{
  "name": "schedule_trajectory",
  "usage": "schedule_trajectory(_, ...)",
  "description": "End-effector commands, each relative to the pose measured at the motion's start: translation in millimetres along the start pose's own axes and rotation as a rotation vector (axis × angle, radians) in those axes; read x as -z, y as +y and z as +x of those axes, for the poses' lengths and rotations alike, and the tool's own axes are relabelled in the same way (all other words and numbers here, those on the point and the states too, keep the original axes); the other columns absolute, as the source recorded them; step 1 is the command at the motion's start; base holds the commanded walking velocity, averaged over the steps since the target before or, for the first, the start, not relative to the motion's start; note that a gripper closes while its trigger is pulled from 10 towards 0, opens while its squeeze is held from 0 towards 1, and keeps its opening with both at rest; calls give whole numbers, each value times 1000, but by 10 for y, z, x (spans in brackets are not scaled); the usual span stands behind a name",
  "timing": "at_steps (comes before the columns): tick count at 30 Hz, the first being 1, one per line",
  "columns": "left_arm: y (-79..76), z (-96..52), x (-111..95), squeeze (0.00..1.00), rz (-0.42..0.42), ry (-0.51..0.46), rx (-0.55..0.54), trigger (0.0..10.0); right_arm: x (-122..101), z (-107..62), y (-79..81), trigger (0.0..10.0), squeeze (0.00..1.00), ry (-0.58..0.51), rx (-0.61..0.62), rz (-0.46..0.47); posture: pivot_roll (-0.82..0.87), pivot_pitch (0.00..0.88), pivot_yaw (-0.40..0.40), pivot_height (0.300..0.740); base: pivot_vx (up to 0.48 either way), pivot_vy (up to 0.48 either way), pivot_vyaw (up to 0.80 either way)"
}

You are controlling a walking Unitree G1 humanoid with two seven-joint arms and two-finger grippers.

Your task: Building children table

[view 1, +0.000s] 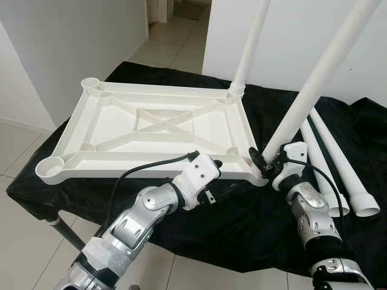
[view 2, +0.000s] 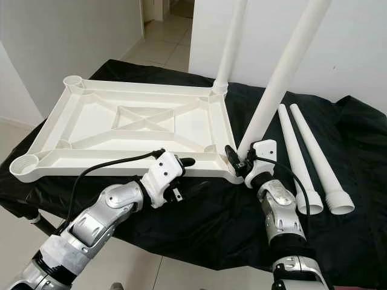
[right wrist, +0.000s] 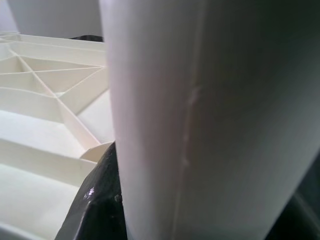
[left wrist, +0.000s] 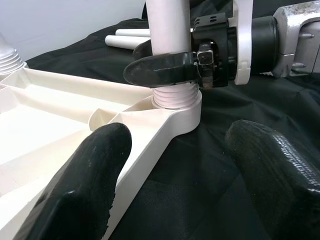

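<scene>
The white tabletop lies upside down on a black cloth. One white leg stands in its far right corner. My right gripper is shut on a second leg, low down, and that leg leans to the right. Its threaded end sits in the near right corner socket. In the right wrist view the leg stands against a black finger. My left gripper is open at the tabletop's near rim, with one finger over the rim and the other finger outside it.
Two loose legs lie on the cloth to the right. The near left socket and the far left socket stand without legs. The cloth-covered table's front edge is close to me. A doorway opens behind.
</scene>
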State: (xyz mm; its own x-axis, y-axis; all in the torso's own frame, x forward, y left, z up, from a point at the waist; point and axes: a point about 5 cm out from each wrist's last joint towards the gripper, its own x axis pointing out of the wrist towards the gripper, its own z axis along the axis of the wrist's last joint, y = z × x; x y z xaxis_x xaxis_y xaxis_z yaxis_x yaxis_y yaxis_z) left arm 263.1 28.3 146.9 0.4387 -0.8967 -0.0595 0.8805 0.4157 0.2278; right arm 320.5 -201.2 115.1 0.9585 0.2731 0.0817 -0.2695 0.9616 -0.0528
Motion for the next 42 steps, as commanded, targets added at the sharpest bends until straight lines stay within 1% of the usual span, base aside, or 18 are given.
schedule_trajectory(1,-39,5,15,0,2,14,84,10000,70,-32,-21,10000,0,41,39,-14,-26,0,-64,740,0,0,0)
schedule_trajectory(2,-39,5,15,0,2,14,84,10000,70,-32,-21,10000,0,41,39,-14,-26,0,-64,740,0,0,0)
schedule_trajectory(3,-44,6,22,0,-2,15,85,10000,36,-26,45,10000,0,22,94,-14,-35,0,-62,740,0,0,0)
schedule_trajectory(5,-44,7,23,0,-2,15,86,10000,23,-25,72,10000,0,14,112,-13,-35,0,-62,740,0,0,0)
schedule_trajectory(6,-44,9,22,0,-2,15,86,10000,14,-21,112,10000,0,12,152,-4,-37,0,-61,740,0,0,0)
schedule_trajectory(8,-44,9,22,0,-2,15,86,10000,14,-21,112,10000,0,12,152,-4,-37,0,-61,740,0,0,0)
schedule_trajectory(10,-43,18,15,0,0,13,86,10000,-1,-15,183,10000,0,11,250,16,-37,0,-67,740,0,0,0)
schedule_trajectory(11,-43,18,15,0,0,13,86,10000,-1,-15,183,10000,0,11,250,16,-37,0,-67,740,0,0,0)
schedule_trajectory(15,-32,14,12,0,-2,11,74,10000,-68,-25,295,10000,0,-10,449,88,-30,0,-74,740,0,0,0)
schedule_trajectory(18,-30,12,12,0,-3,10,71,10000,-80,-21,322,10000,0,-14,472,104,-28,0,-72,740,0,0,0)
schedule_trajectory(19,-31,14,10,0,-4,9,70,10000,-97,-4,361,10000,0,-21,478,107,-26,0,-70,740,0,0,0)
schedule_trajectory(23,-22,22,1,0,0,8,70,10000,-142,38,427,10000,0,-43,456,107,-25,0,-62,740,0,0,0)
schedule_trajectory(24,-1,25,-9,0,6,7,69,10000,-160,43,428,10000,1000,-55,440,104,-24,0,-57,740,0,0,0)
schedule_trajectory(29,20,26,-17,0,11,7,66,10000,-169,30,408,10000,1000,-63,439,110,-24,0,-57,740,0,0,0)
schedule_trajectory(35,88,31,-31,0,20,10,55,10000,-159,-75,335,10000,1000,-79,437,91,-30,0,-42,740,0,0,0)
schedule_trajectory(37,88,31,-31,0,20,10,55,10000,-159,-75,335,10000,1000,-79,437,91,-30,0,-42,740,0,0,0)
schedule_trajectory(38,115,24,-24,0,21,17,50,10000,-151,-112,330,10000,0,-79,437,85,-33,0,-42,740,0,0,0)
schedule_trajectory(42,156,14,-4,0,2,35,37,10000,-142,-153,336,10000,0,-76,439,84,-37,0,-41,740,0,0,0)
